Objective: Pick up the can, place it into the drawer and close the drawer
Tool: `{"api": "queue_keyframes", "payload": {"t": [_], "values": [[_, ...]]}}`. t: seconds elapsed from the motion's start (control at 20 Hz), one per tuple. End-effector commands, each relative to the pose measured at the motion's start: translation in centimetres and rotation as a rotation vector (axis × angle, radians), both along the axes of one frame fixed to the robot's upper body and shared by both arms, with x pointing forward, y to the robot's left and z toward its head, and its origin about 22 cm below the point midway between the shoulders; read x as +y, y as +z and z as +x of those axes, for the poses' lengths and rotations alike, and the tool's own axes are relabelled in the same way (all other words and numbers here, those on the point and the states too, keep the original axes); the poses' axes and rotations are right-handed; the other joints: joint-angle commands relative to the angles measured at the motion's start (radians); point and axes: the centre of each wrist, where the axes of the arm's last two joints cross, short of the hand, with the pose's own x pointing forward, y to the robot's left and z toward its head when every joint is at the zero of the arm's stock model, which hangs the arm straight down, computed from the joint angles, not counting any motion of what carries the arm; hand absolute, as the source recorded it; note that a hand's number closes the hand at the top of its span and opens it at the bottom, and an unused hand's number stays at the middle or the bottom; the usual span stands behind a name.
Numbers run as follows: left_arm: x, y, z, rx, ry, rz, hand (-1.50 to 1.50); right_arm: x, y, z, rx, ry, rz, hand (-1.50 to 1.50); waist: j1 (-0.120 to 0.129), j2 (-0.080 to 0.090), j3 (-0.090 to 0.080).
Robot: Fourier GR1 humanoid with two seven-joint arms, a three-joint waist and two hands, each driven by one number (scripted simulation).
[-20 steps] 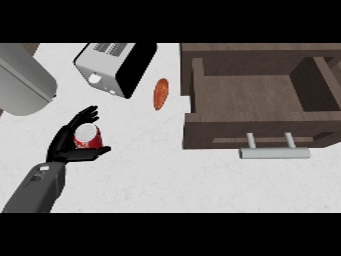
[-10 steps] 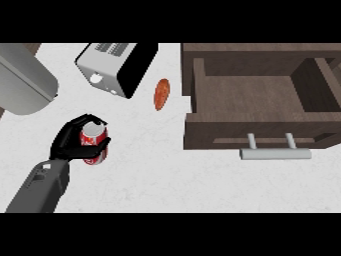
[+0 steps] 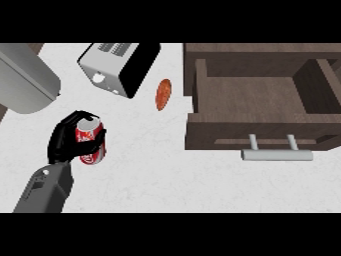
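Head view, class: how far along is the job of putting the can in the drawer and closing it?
Done: the left hand has its fingers curled round the red can, at the counter's left. In hand: lifting and carrying it. Left: placing it in the drawer, which stands open with nothing visible inside, then closing it.

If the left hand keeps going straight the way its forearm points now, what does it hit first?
Most likely the toaster. The left hand, curled round the can, points up and slightly right in the head view, and the toaster lies first on that line. Height cannot be judged; it might pass over.
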Motion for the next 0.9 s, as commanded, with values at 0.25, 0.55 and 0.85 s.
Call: {"api": "queue_keyframes", "payload": {"t": [0.25,0.55,0.85], "values": [[-4.4,5.7,0.7,-0.043,0.002,0.021,1.5,-0.7,-0.6,-1.2,0.0,0.009,0.012,-1.5,-0.009,0.002,0.0],[-8.6,10.3,1.8,-0.139,-0.071,0.056,1.5,0.9,0.4,0.5,-0.027,0.007,0.014,-1.5,-0.008,0.003,-0.001],[-12.7,16.9,2.9,-0.14,-0.126,0.07,1.5,-0.3,0.4,-0.2,-0.025,-0.006,-0.01,-1.5,-0.012,0.003,0.0]]}}
